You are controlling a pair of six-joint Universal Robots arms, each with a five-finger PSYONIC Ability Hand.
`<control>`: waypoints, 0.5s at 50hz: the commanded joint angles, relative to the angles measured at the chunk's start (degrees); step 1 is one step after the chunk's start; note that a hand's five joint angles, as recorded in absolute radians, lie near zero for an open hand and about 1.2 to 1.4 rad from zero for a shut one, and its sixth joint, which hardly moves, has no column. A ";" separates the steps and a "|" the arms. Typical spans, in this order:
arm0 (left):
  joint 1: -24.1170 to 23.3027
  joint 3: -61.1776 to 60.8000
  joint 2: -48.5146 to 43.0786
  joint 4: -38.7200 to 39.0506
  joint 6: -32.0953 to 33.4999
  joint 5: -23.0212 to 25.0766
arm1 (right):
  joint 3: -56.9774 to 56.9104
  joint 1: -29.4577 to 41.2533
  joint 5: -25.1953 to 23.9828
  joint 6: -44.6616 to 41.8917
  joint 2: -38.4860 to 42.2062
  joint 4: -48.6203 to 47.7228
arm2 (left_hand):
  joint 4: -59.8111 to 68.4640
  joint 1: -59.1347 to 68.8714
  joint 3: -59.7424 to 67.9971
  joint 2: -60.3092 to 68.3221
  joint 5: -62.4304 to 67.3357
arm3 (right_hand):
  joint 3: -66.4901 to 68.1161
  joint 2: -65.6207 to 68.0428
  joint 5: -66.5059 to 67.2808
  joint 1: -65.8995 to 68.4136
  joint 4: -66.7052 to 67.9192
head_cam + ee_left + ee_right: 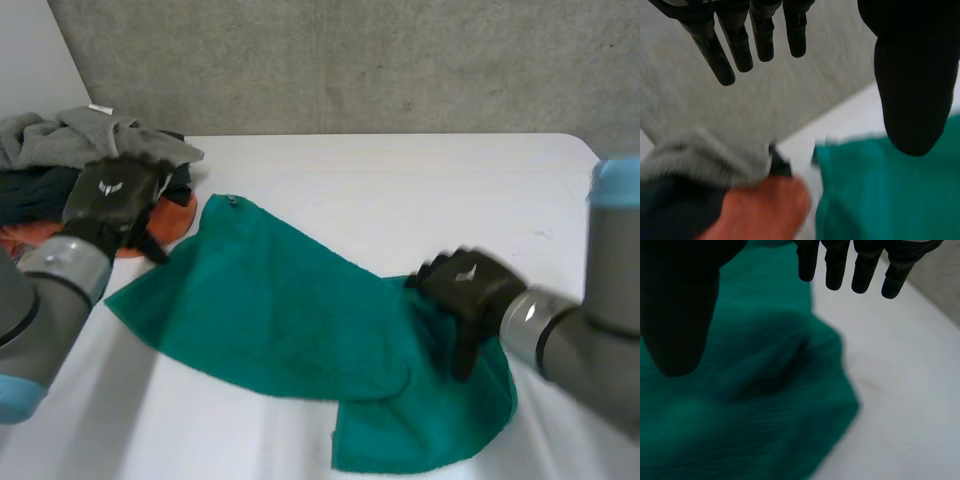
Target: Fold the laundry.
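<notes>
So you've barely started: green towel (pixel 290 310) unfolded, left robot hand (pixel 112 195) and right robot hand (pixel 470 285) open, empty.

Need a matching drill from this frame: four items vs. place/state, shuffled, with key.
1 green towel
2 grey garment
3 left hand
4 right hand

A open, over the towel's right part
B on top of the laundry pile
C spread on the white table
D open, over the pile's edge, next to the towel

Pairs: 1-C, 2-B, 3-D, 4-A
</notes>
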 commanded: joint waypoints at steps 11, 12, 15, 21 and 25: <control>4.21 -6.69 -4.43 -0.46 3.25 8.34 | 11.95 4.92 0.43 10.86 6.02 -25.57 | -0.09 -0.88 -0.30 -0.53 0.66 | 68.08 68.01 67.60 67.17 68.19; 3.59 -6.78 -4.16 -0.46 2.20 8.34 | 11.69 4.92 0.43 10.86 6.02 -26.71 | -0.09 -0.88 -0.30 -0.53 0.66 | 68.08 68.01 67.60 67.17 68.19; 0.96 -7.22 -2.93 -0.55 -1.32 8.16 | 9.93 4.92 0.69 10.95 4.79 -29.71 | -0.42 -1.21 -0.64 -0.87 0.32 | 68.08 68.01 67.60 67.17 68.19; -3.00 -8.98 -2.67 -0.64 -4.49 6.85 | 5.19 5.98 0.43 11.30 -4.08 -28.57 | -1.26 -2.05 -1.48 -1.71 -0.52 | 68.08 68.01 67.60 67.17 68.19; -5.37 -9.94 -3.11 -0.55 -4.50 5.09 | 1.58 7.47 0.08 11.65 -6.63 -24.89 | -1.60 -2.39 -1.81 -2.04 -0.86 | 68.08 68.01 67.60 67.17 68.19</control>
